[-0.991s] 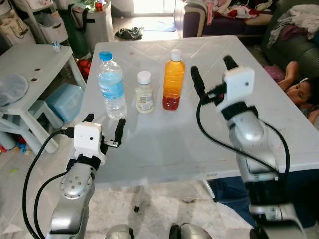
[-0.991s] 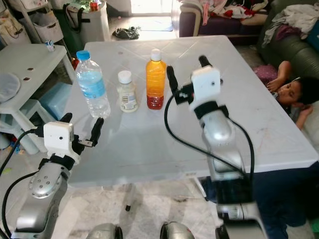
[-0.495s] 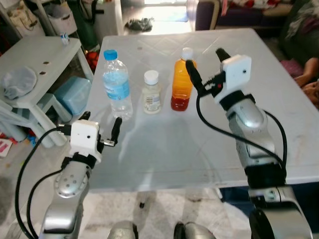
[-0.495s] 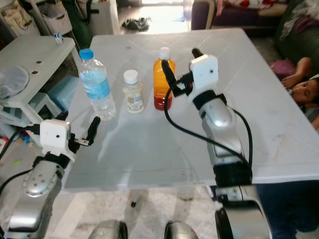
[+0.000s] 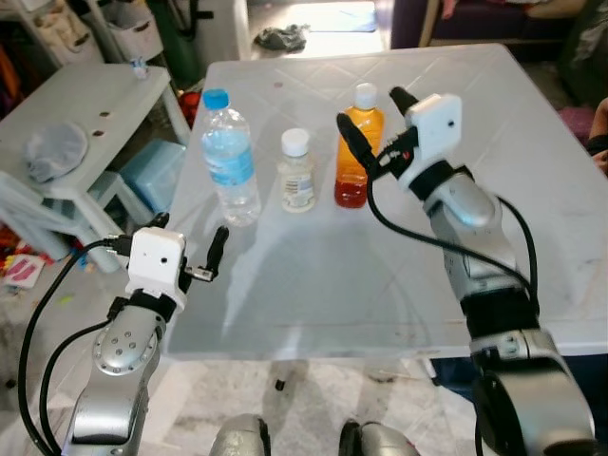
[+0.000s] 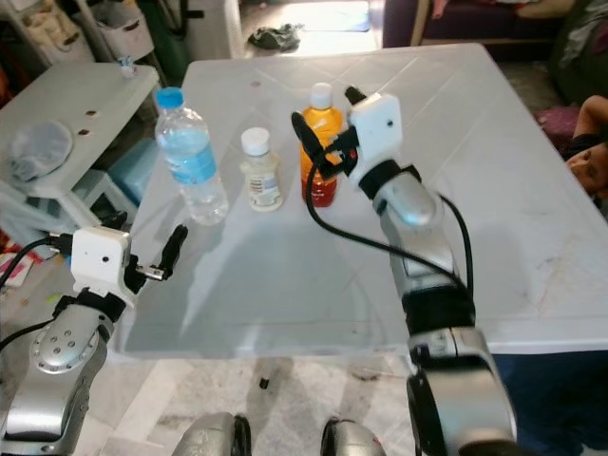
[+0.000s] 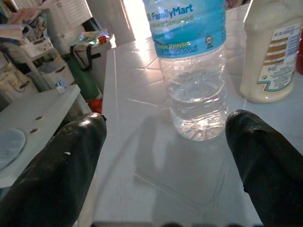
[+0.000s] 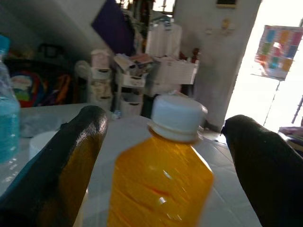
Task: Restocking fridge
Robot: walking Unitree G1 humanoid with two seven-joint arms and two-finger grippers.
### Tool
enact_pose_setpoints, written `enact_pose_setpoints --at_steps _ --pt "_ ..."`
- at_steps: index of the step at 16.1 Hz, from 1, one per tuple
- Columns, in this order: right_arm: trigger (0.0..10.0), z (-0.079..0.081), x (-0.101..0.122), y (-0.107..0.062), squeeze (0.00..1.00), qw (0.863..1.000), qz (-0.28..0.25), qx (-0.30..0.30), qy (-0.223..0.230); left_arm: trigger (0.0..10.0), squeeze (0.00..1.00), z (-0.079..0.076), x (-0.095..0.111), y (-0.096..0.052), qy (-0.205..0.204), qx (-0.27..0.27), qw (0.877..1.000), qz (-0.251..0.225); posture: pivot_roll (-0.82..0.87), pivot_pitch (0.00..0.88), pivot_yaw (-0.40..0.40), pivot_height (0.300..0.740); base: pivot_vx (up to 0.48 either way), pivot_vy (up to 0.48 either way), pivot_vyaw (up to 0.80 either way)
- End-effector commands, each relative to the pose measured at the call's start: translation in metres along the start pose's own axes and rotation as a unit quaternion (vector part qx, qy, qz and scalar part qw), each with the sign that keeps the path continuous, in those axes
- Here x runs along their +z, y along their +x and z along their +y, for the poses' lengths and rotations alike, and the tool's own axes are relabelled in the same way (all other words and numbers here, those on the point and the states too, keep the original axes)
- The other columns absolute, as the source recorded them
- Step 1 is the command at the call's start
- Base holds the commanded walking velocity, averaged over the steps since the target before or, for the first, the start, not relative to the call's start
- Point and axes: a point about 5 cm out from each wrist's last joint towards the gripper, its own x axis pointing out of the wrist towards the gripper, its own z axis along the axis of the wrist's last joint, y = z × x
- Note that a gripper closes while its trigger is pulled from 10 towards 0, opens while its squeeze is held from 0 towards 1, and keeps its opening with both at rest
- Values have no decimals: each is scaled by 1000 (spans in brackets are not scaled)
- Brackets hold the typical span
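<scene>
On the white worktop (image 5: 313, 285) all three items stand ungrasped in a row: water bottle (image 5: 228, 157), small pale bottle (image 5: 296, 171), orange juice bottle (image 5: 359, 144). We judge restocking barely begun, nothing lifted. Our right gripper (image 5: 372, 133) has its jaws spread around the juice; left gripper (image 5: 188, 255), jaws released, faces the water bottle.

"FamilyMart", perhaps "600ml", on water bottle (image 7: 194, 71)

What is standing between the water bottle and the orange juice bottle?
A small white-capped bottle with pale contents stands between the water bottle and the orange juice bottle, seen in both eye views.
</scene>
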Motion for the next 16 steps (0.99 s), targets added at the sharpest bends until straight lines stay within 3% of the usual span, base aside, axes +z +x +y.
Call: enact_pose_setpoints --at_steps 1,2,3,4,9,16 --pt "6078 0 7 6 0 1000 -11 16 -13 10000 0 2 3 0 5 -3 1000 -1 158 103 81 740 0 0 0" --pt "3882 -2 8 9 0 1000 -11 19 -14 10000 0 1 3 -1 5 -5 1000 -1 158 102 81 740 0 0 0" --pt "706 -4 10 11 0 1000 -11 20 -13 10000 0 0 3 -1 4 -6 1000 -1 158 101 79 740 0 0 0" --pt "0 -9 11 14 0 1000 -9 18 -10 10000 0 -1 3 -1 3 -8 1000 -1 159 100 76 740 0 0 0" --pt "0 -25 9 22 0 1000 17 0 9 10000 0 -1 2 -1 2 -13 1000 2 162 104 78 740 0 0 0" --pt "0 -30 5 17 0 998 31 18 45 10000 0 -7 -1 1 -1 -33 999 11 137 103 77 740 0 0 0"
